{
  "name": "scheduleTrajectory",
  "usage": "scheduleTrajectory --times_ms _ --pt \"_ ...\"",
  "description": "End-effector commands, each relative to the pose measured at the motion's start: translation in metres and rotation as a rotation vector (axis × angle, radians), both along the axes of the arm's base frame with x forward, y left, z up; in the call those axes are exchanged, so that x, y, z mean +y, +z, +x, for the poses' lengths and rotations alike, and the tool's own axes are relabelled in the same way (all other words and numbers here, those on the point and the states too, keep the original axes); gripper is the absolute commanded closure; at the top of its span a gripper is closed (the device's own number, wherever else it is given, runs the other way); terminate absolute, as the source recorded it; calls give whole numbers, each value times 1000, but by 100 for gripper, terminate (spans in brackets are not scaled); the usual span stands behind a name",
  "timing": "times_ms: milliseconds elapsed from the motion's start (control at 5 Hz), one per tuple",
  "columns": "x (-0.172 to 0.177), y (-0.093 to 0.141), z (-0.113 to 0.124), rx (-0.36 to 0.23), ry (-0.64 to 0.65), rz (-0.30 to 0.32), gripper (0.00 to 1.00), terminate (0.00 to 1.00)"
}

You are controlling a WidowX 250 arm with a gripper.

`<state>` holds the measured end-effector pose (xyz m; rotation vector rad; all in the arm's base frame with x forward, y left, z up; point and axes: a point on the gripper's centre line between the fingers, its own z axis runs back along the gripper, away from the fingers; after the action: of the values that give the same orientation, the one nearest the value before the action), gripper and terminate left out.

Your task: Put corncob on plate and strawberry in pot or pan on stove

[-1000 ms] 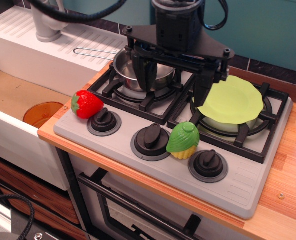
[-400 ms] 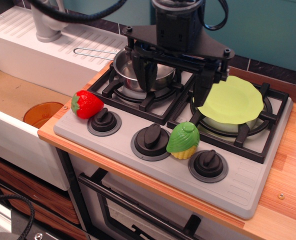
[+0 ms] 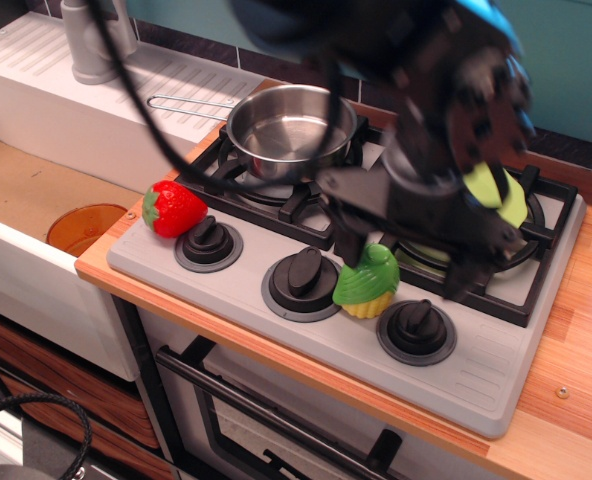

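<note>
On the stove front: corncob (image 3: 367, 281) sits upright between the middle knob (image 3: 301, 277) and the right knob (image 3: 417, 327), its yellow base on the grey panel.
Gripper: the gripper (image 3: 408, 262) hangs right over the corncob with fingers spread wide; one finger drops just behind the husk's left side, the other stands off to the right, near the right burner's grate. It grips nothing.
Step in hand: by the look of it, the reach for the corncob, the first half of the job.
Next move: lower so the fingers straddle the ribbed husk, then close. The husk is rounded and may slip, so a grip low and centred seems wise.
Plate (image 3: 504, 196): on the right burner, mostly hidden behind the arm; only a lime-green sliver shows.
Strawberry (image 3: 174, 208): on the left edge of the stove (image 3: 486, 370), just beside the left knob (image 3: 208, 241), untouched.
Pan (image 3: 289, 127): on the left burner, empty, wire handle pointing left toward the drainer.
Surface: grey cooktop set in a wooden counter (image 3: 576, 340), with an oven door below.
Room: white sink (image 3: 36, 200) at left holding an orange dish (image 3: 84, 227); grey tap (image 3: 91, 40) at the back; teal wall behind.
</note>
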<state>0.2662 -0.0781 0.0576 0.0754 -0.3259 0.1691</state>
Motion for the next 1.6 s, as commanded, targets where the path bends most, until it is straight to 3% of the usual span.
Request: scheduleTrajectory --times_ms 0,200,400,800,1200,1400 --pt "-8 -25 18 -105 -10 -25 0 0" --pt "-9 -27 17 -109 -15 -17 0 0" --pt "-14 -27 13 -89 9 -1 100 0" --pt "-17 1 7 -12 29 6 100 0" --pt "-11 38 36 39 49 31 100 0" --pt "-6 34 56 25 47 21 100 0"
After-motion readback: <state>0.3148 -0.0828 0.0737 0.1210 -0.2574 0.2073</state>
